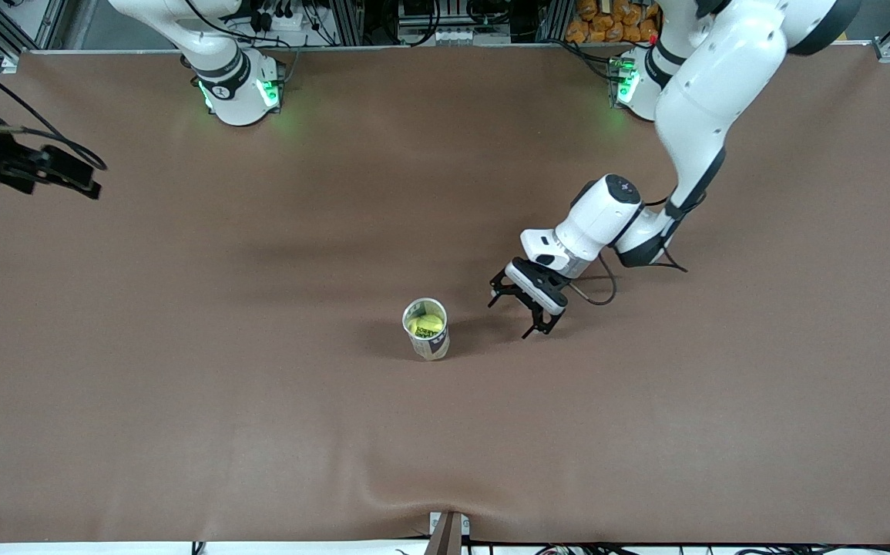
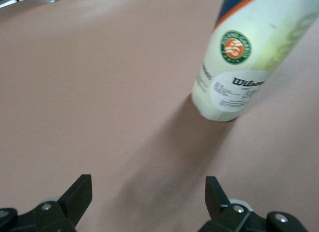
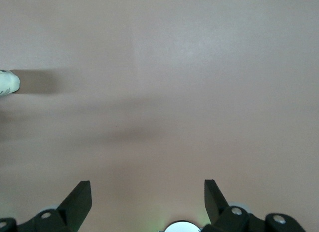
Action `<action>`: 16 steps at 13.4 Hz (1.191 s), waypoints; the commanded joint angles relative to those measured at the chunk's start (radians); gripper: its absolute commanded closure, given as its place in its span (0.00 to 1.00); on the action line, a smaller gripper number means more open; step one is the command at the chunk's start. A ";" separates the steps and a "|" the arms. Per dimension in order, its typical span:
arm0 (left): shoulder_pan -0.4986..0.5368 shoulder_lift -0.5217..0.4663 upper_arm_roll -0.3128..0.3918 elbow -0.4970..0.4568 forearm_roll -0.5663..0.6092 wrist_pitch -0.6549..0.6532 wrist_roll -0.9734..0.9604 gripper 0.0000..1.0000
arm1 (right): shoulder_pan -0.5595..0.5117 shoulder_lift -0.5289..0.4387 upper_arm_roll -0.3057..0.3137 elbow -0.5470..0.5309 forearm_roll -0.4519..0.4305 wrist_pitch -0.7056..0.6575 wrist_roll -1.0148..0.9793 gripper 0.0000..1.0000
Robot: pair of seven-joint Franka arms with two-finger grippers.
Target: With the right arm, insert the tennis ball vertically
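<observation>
A tennis ball (image 1: 426, 323) sits inside an upright, open-topped ball can (image 1: 432, 344) near the middle of the brown table. In the left wrist view the can (image 2: 239, 67) shows its pale label, standing apart from the fingers. My left gripper (image 1: 509, 317) hangs low beside the can, toward the left arm's end, open and empty (image 2: 148, 187). My right gripper (image 1: 90, 179) is raised over the right arm's end of the table, well away from the can, open with nothing between its fingers (image 3: 148, 189).
The two arm bases (image 1: 236, 85) (image 1: 637, 85) stand along the table edge farthest from the front camera. A metal bracket (image 1: 448, 532) sits at the nearest edge. A pale object (image 3: 7, 82) peeks into the right wrist view's edge.
</observation>
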 commanded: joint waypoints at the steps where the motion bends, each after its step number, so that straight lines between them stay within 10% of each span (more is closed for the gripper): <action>1: 0.012 -0.134 -0.021 0.000 -0.004 -0.239 -0.058 0.00 | 0.046 0.023 -0.003 0.074 -0.067 -0.042 -0.019 0.00; 6: 0.162 -0.140 -0.159 0.242 -0.068 -0.731 -0.059 0.00 | 0.033 0.029 -0.012 0.131 -0.041 -0.095 -0.003 0.00; 16: 0.300 -0.175 -0.161 0.704 -0.265 -1.505 -0.079 0.00 | 0.021 -0.095 -0.039 0.004 -0.035 -0.074 -0.130 0.00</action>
